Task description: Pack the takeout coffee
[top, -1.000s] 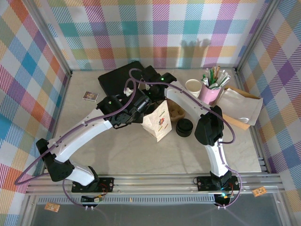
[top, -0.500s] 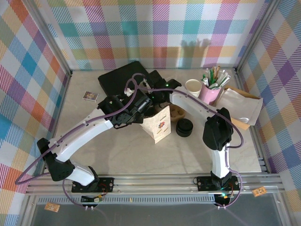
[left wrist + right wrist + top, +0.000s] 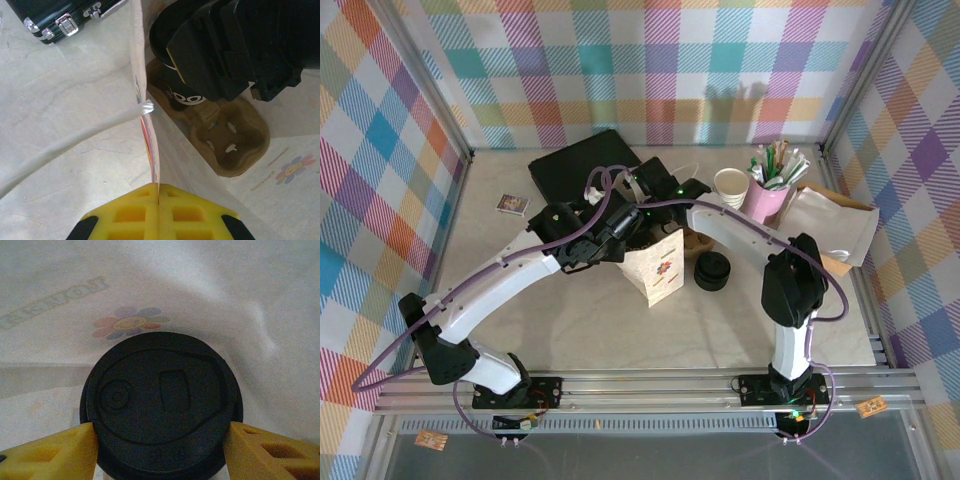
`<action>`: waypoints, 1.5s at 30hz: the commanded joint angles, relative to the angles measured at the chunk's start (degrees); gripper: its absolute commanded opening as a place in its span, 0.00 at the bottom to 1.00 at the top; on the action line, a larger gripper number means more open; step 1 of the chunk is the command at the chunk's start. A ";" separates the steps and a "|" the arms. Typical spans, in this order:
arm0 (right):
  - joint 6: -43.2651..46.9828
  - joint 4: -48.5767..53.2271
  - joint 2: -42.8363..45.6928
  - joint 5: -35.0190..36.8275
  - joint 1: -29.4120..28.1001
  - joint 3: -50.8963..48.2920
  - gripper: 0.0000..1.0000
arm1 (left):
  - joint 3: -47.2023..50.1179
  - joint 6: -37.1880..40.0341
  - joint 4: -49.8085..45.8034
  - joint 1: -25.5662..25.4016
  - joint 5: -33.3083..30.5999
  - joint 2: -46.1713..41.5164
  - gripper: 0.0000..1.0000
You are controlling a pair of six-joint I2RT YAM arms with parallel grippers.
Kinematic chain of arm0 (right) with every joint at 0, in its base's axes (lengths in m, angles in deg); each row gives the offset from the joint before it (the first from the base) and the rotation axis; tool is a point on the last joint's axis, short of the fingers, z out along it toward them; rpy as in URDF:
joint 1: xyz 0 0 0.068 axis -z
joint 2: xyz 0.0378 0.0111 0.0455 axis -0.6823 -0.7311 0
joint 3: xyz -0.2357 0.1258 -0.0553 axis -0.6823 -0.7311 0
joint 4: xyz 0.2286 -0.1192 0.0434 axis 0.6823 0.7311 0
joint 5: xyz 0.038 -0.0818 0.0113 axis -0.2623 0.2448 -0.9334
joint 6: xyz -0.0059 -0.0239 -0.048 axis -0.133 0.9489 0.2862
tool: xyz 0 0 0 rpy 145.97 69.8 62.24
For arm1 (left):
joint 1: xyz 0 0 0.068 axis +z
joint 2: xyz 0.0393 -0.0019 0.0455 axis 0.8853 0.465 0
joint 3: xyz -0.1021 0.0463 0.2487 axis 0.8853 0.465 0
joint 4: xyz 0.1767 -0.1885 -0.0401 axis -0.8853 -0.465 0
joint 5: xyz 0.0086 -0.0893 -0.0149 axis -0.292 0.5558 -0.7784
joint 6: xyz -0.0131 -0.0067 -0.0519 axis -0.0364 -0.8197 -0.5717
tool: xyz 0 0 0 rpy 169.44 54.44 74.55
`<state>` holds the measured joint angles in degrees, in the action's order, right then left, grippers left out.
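Note:
The takeout coffee (image 3: 162, 400) carries a black lid and stands in a brown cup carrier (image 3: 235, 135) inside the white flower-printed paper bag (image 3: 660, 265). My right gripper (image 3: 160, 434) reaches down into the bag, and its yellow fingers (image 3: 50, 452) press on both sides of the lid. From the left wrist view the cup's black lower band (image 3: 186, 96) sits under the right gripper's black body (image 3: 240, 45). My left gripper (image 3: 158, 189) is shut on the bag's upper edge and holds the mouth wide.
A stack of black lids (image 3: 712, 270) lies right of the bag. A white paper cup (image 3: 730, 182) and a pink cup of sticks (image 3: 767, 195) stand behind. A black case (image 3: 575, 165) lies at the back, and flat paper bags (image 3: 830, 230) at the right.
The right arm has swung its elbow to the right and shifted its gripper slightly sideways at the same height. Its fingers have narrowed onto the lid. The left arm has held still.

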<state>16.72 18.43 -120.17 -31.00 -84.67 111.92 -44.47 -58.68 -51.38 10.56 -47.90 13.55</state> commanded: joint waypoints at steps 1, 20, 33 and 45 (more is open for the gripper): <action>2.42 -3.93 2.81 2.15 -0.19 -1.59 0.64 | 0.16 0.54 -2.79 -0.32 0.41 0.38 0.00; 2.56 -9.74 5.63 3.14 -0.19 -6.68 0.59 | 0.47 2.36 -2.76 1.30 1.67 0.32 0.00; 2.78 -11.08 7.16 1.65 -0.19 -10.44 0.62 | 0.49 3.24 -2.65 2.52 2.60 0.36 0.00; 1.06 -5.75 8.29 3.18 -0.19 -7.56 0.85 | 0.73 3.25 -3.03 2.57 2.60 0.21 0.00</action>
<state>18.73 10.25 -113.85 -29.10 -84.78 102.39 -44.47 -56.29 -51.36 12.62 -46.07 13.55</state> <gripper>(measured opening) 0.833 0.050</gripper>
